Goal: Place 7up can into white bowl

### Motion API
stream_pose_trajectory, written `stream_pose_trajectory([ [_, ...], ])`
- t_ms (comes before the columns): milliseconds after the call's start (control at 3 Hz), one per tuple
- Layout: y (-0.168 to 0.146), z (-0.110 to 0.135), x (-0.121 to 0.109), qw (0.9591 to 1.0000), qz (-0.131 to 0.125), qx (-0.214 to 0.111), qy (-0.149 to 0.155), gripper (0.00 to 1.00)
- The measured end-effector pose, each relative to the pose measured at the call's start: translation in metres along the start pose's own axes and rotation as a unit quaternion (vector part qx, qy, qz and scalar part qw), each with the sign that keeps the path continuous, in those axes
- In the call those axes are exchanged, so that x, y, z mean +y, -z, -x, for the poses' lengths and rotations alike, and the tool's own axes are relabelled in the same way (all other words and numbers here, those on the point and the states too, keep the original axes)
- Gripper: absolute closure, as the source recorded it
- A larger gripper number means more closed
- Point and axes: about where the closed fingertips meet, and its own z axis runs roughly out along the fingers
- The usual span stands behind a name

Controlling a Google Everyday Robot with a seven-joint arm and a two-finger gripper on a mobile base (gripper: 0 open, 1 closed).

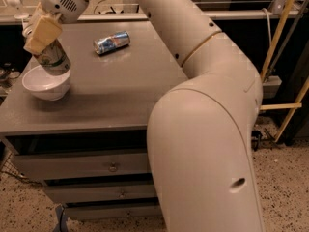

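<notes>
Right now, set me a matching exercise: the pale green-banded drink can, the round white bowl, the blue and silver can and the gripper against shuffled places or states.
1. pale silvery 7up can
2. round white bowl
3. blue and silver can
4. two-finger gripper

a. lying on its side on the grey table
b. shut on a can above the bowl
c. upright near the table's edge
d. held tilted over the bowl

Pairs: 1-d, 2-c, 3-a, 4-b.

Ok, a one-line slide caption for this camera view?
Claw holds the 7up can tilted over the white bowl; blue can lies behind.
</notes>
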Motion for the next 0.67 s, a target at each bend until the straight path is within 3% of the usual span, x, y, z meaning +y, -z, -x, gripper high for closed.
stream_pose_trajectory([
  [667, -0.0195, 0.0019, -0.0113, 0.9951, -0.027, -0.006, -0.095, 1.0],
])
